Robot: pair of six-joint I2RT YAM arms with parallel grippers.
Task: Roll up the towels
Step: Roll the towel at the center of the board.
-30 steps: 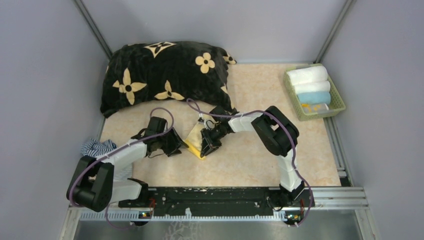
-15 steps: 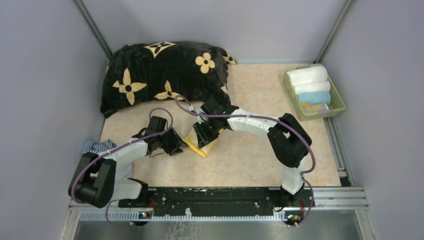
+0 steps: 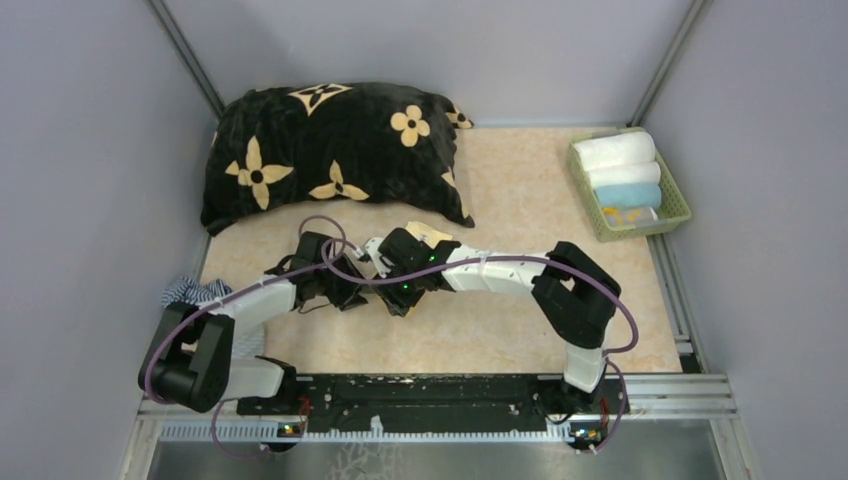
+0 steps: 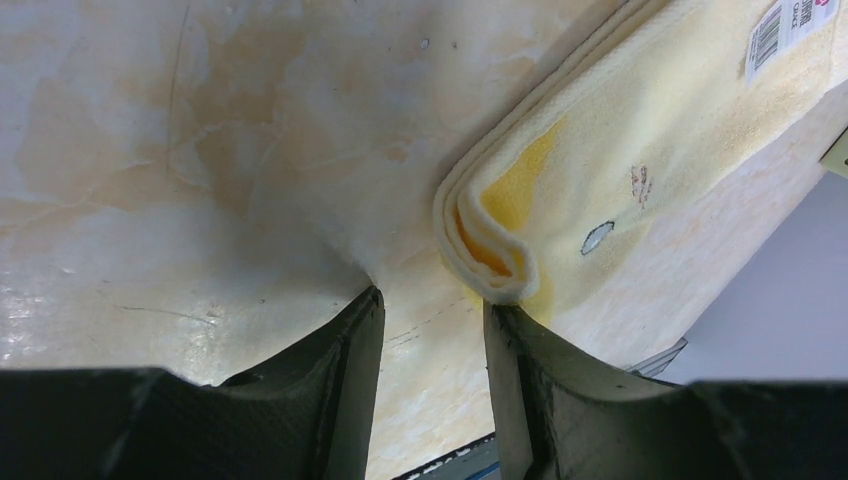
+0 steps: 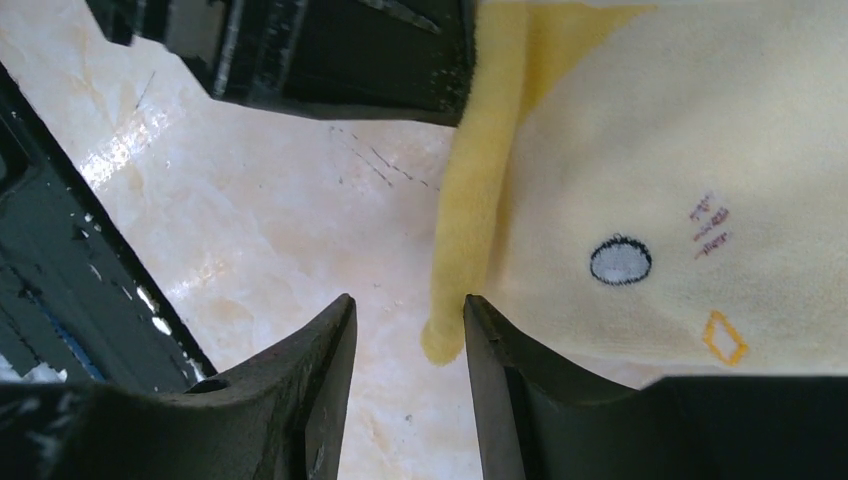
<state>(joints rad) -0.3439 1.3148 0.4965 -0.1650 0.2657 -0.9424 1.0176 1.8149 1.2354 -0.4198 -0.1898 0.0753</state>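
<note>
A folded yellow towel point(image 4: 640, 150) lies on the table with one edge curled over point(image 4: 490, 262). In the top view my right arm covers nearly all of it. My left gripper point(image 4: 430, 305) is open just in front of that curled edge, its right fingertip touching the cloth and nothing between the fingers. My right gripper point(image 5: 408, 305) is open too. The end of the towel's thick yellow edge point(image 5: 462, 250) reaches between its fingers, beside the right one. The two grippers, left point(image 3: 350, 290) and right point(image 3: 390, 290), face each other closely. A rolled light blue towel point(image 3: 630, 195) lies in the green basket.
A big black cushion with cream flowers point(image 3: 330, 150) lies at the back left, close behind the arms. A green basket point(image 3: 681, 200) with rolled towels stands at the back right. A blue-and-white striped cloth point(image 3: 195, 293) sits at the left edge beside the left arm.
My right arm has turned at the wrist above the yellow towel, now covering it from above, and its gripper has opened. The left gripper has stayed nearly still.
</note>
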